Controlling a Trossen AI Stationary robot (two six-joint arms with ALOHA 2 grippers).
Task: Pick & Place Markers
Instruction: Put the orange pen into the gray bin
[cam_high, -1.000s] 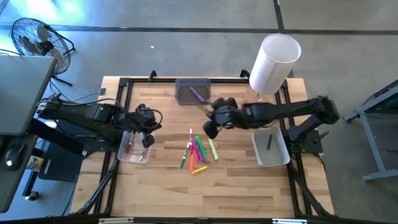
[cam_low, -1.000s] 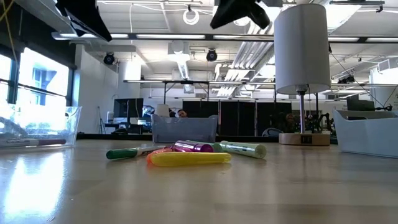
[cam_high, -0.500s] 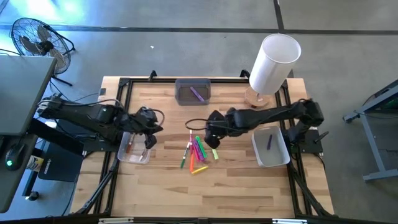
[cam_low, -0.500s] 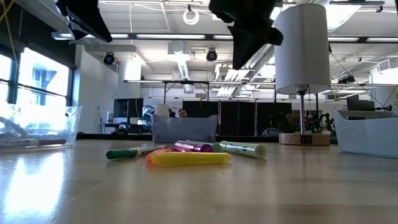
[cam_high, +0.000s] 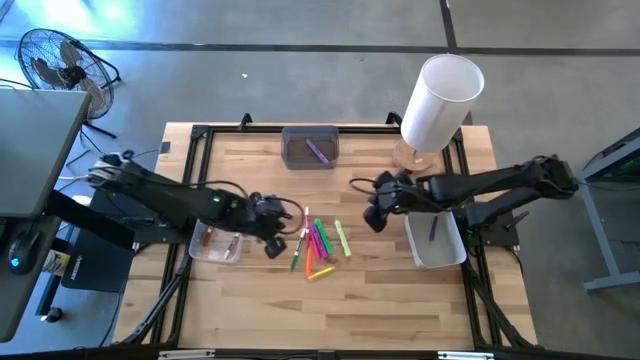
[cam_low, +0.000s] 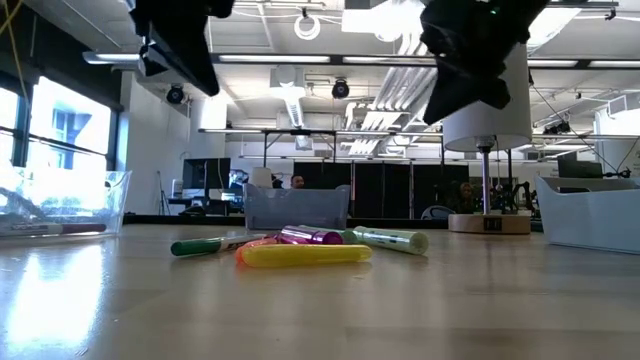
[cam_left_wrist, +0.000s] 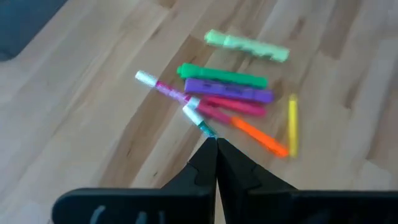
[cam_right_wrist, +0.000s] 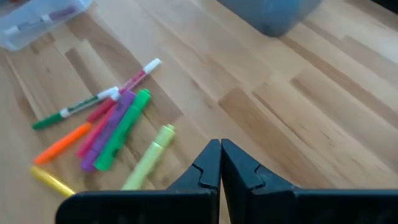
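Left wrist view: light, stiff, slippery plastic markers (cam_left_wrist: 233, 99) are being approached by the empty, pinched-together left gripper (cam_left_wrist: 216, 151); mid-barrel grasping is judged best, while the right gripper (cam_right_wrist: 221, 154) is being kept closed and empty too.

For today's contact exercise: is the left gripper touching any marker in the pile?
Apart. In the low view the left gripper hangs well above the markers on the table, with open air between them.

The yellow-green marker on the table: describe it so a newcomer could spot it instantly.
Find the cluster of markers at the middle of the wooden table. The yellow-green marker lies at its edge nearest the white bin, slightly apart from the rest, paler than them.
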